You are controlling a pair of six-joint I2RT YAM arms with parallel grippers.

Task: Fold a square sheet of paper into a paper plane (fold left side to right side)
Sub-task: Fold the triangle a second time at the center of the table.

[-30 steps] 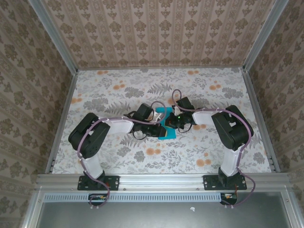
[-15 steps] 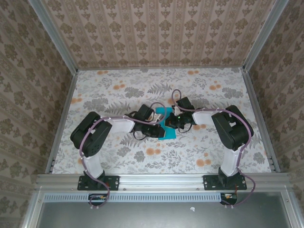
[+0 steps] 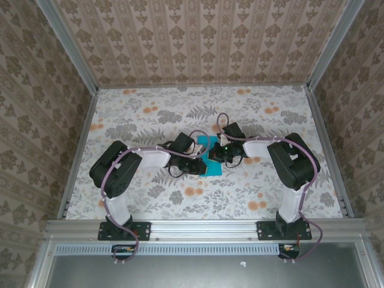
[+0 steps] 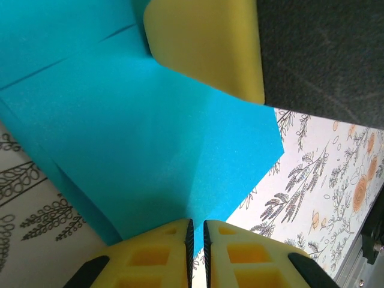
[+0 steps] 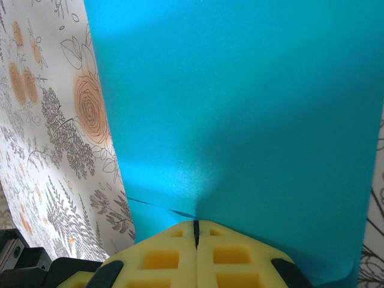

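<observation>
Floral tabletop [image 3: 150, 114], seen from above, with patterned walls [image 3: 198, 42] rising from its far, left and right edges. The left arm [image 3: 129, 168] and right arm [image 3: 282, 159] stand at the near edge and bend inward, so that their wrists meet near the middle of the tabletop.

Sheet of paper [image 3: 211, 168]: bright cyan-blue, lying near the middle of the tabletop between the two wrists and partly covered by them. In the left wrist view the sheet of paper [image 4: 150, 150] has a straight crease across its upper left part, and one corner points right over the floral surface. In the right wrist view the sheet of paper [image 5: 240, 108] spreads away from the claw as a smooth plane, with a second layer edge emerging just beside the fingers.

Left gripper [image 3: 203, 164]: in its own view the left gripper [image 4: 195, 231] has its yellow foam fingers [image 4: 156, 258] drawn almost together, a thin slit remaining, at the near edge of the sheet. A yellow pad [image 4: 207, 48] of the other claw rests on the sheet at the top.

Right gripper [image 3: 216, 153]: in its own view the right gripper [image 5: 196, 228] has its fingers [image 5: 234, 255] pressed together, pinching the sheet's edge.
</observation>
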